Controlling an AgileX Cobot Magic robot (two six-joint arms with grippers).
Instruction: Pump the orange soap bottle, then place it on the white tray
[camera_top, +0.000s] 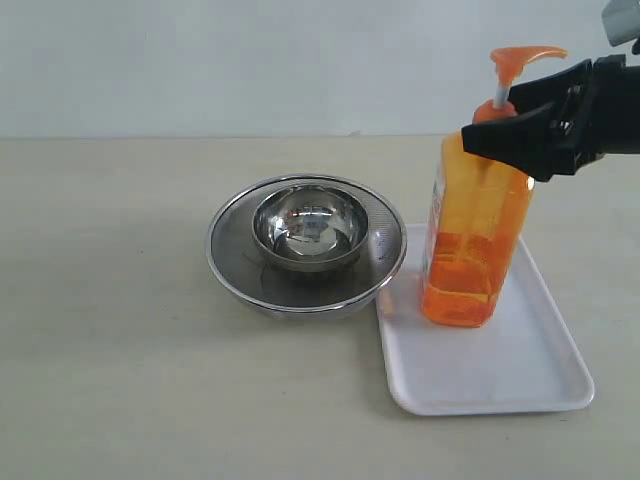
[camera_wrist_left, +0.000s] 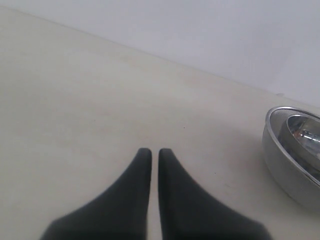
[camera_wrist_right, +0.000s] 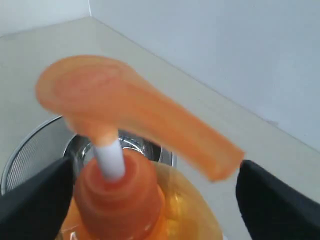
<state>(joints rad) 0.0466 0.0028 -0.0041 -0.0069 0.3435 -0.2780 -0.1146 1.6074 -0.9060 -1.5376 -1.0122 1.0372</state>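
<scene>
The tall translucent orange soap bottle (camera_top: 470, 250), pump raised, stands upright near the middle of the flat white plastic tray (camera_top: 500, 375).

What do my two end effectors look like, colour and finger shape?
Both are matte black. The left end effector has smooth fingers tapering to rounded tips. The right end effector has angular, wedge-shaped fingers on a boxy black body. No cables or markings visible.

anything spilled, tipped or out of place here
Nothing stands out. The tall translucent orange soap bottle stands upright on the flat white plastic tray, no spill shows, and the round steel bowls sit nested beside it.
</scene>
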